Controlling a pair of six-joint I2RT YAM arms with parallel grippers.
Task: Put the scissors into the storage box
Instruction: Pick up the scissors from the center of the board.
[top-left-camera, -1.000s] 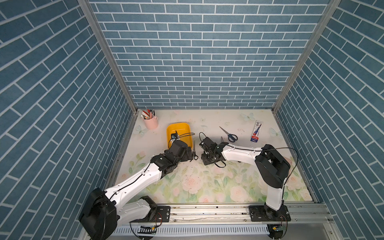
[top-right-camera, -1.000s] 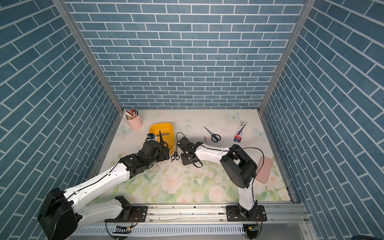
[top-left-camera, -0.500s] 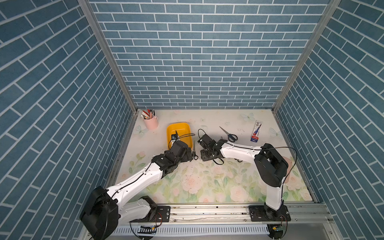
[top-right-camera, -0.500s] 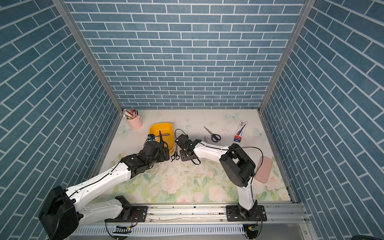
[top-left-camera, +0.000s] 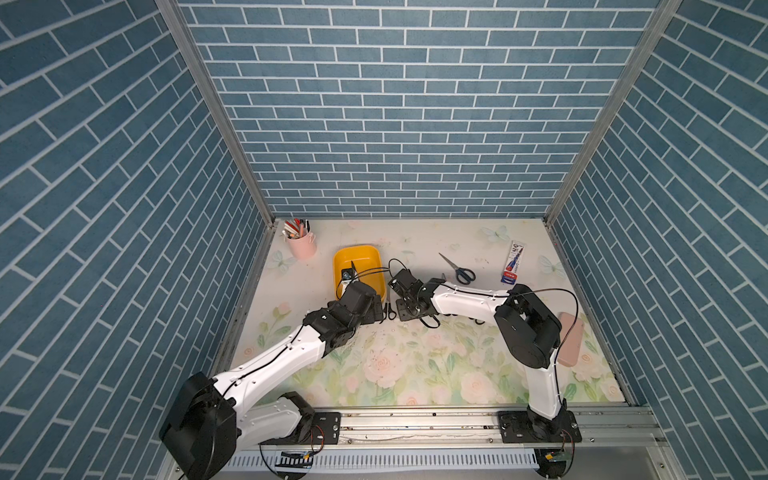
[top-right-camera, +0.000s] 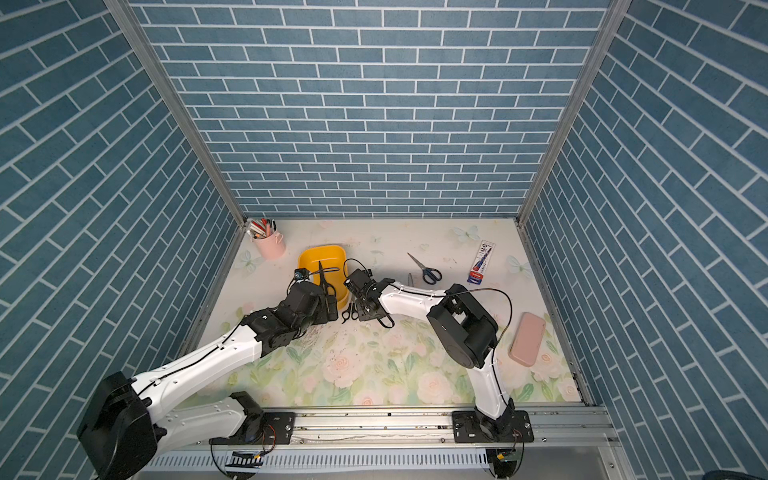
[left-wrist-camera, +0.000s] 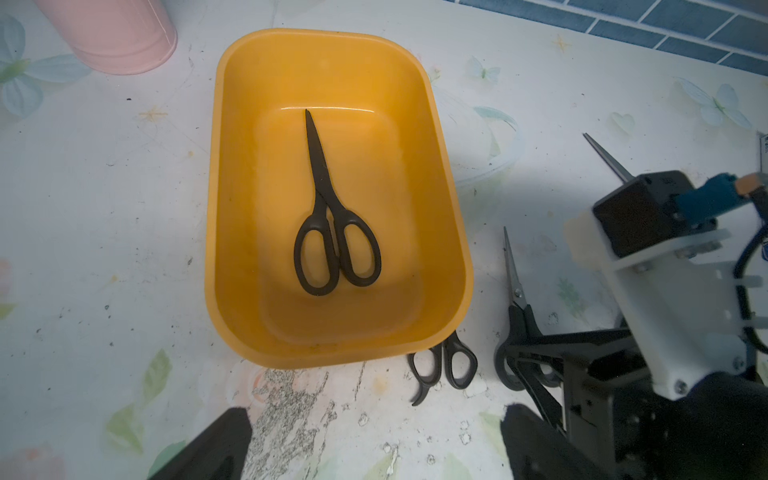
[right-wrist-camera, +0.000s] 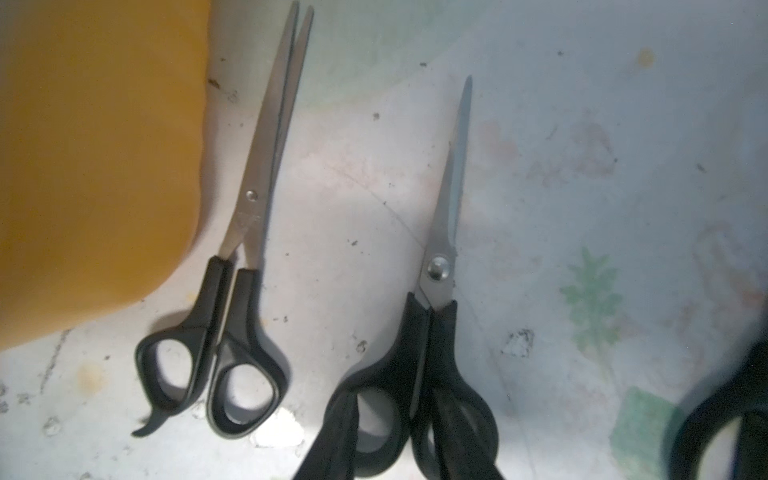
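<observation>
Left gripper (left-wrist-camera: 374, 411), jaws wide apart, hovers by the yellow storage box (left-wrist-camera: 212, 199); black scissors (left-wrist-camera: 328, 216) lie inside. Right gripper (right-wrist-camera: 390, 419) straddles another pair (right-wrist-camera: 446, 216) at its handles; grip unclear

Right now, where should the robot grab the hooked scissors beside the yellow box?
The hooked scissors lie flat, blades along the storage box wall. Probably best: come straight down and pinch the narrow handle necks, where the box corner curves away.
</observation>
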